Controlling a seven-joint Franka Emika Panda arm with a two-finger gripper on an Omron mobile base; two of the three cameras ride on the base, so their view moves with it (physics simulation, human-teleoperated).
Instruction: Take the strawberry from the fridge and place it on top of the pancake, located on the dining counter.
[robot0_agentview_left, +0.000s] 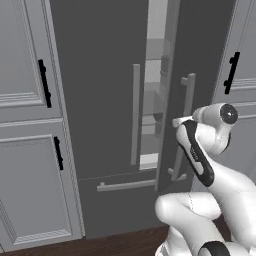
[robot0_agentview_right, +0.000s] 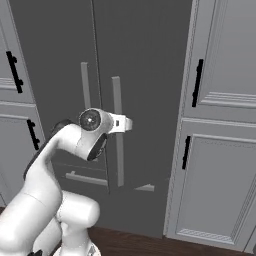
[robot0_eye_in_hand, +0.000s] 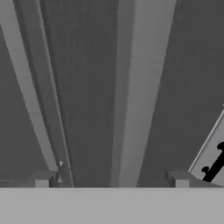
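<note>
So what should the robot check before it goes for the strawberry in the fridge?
1. Right door of the fridge open wide enough: not ok, only ajar, a narrow gap shows shelves.
2. Gripper open: ok, the fingertips stand wide apart.
3. Gripper off the right door handle: ok, the bar sits between the fingers, untouched.
4. Strawberry spotted: cannot tell, the gap is too narrow.
5. Left door shut: ok.
</note>
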